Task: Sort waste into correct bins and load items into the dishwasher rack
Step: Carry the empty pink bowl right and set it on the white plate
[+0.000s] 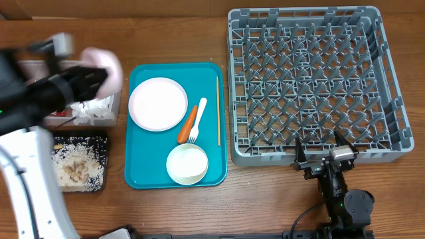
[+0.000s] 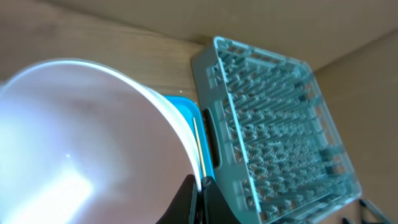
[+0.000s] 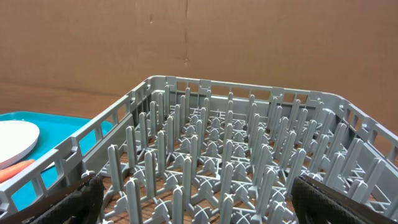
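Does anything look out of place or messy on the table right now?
Only the carrot: it lies on the teal tray beside the fork, among the dishes instead of in a bin. The left gripper holds a pale pink bowl; overhead it's blurred.

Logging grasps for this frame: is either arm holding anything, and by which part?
The left gripper holds a pale pink bowl by its rim; the right gripper is open and empty.
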{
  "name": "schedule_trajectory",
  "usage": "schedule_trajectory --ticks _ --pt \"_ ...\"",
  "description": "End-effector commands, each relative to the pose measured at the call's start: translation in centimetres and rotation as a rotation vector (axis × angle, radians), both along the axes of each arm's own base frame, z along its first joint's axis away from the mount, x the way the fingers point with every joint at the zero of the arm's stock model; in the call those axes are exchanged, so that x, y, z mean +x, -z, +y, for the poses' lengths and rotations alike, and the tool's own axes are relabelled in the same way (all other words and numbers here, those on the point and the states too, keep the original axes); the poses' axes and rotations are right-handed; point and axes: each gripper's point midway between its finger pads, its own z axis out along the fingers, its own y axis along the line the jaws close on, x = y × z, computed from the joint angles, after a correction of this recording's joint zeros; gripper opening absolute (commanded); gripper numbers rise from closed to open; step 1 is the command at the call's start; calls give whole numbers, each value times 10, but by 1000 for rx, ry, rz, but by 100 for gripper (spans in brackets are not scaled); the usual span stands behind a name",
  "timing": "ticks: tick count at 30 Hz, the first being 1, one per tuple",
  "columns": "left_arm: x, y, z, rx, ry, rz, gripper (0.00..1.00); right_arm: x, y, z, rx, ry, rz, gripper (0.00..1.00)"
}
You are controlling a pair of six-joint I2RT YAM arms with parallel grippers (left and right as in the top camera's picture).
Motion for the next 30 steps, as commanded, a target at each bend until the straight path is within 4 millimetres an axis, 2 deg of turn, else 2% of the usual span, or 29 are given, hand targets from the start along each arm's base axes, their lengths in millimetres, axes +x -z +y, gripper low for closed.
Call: schedule_trajectory --ticks 1,5,6,8,13,18,20,30 --pt "21 -1 -23 210 -188 18 4 0 2 0 0 -1 -4 100" --pt "39 19 -65 426 -201 3 4 0 2 0 0 -1 -4 100" --pt "45 36 -82 498 -191 20 4 0 2 0 0 -1 -4 100" --pt "51 59 -96 569 -178 54 5 0 2 0 0 -1 -4 100" --pt "70 130 -106 644 -155 197 6 0 2 0 0 -1 -4 100" --pt "74 177 -111 648 -107 303 4 0 2 0 0 -1 -4 100" --pt "74 187 -111 654 -99 324 4 0 2 0 0 -1 -4 100" --pt "76 203 -105 668 -106 360 12 0 2 0 0 -1 -4 100"
